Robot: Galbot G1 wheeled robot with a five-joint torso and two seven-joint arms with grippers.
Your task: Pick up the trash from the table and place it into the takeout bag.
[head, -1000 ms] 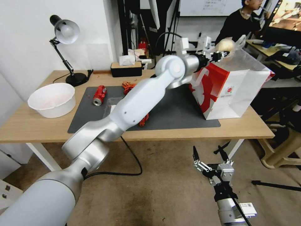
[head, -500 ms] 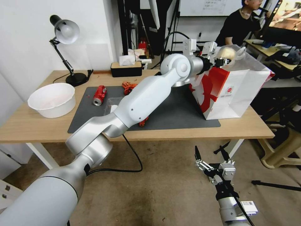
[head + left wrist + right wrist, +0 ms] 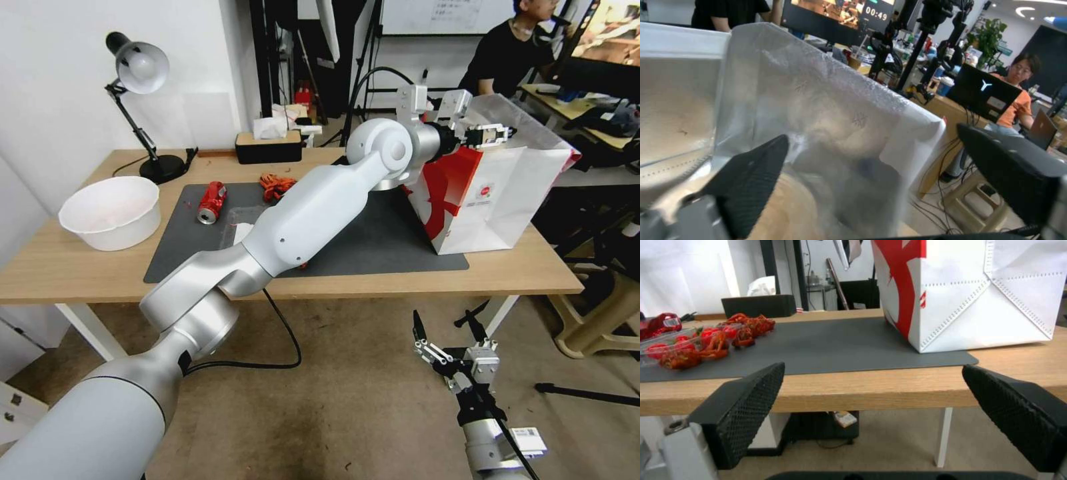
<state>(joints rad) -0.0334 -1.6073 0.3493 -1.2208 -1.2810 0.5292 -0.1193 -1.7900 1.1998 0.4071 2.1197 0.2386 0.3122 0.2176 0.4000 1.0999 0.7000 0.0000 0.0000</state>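
The left tool is held released above the bag at the bench's right so trash falls inside, while the right tool is parked spread below, near.

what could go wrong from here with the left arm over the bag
The left gripper hangs open at the takeout bag rim, so pulling back carelessly could snag the thin wall and tip the bag, which already leans on the table. The arm also stretches high over the mat, where if lowered it could sweep the crushed red can.
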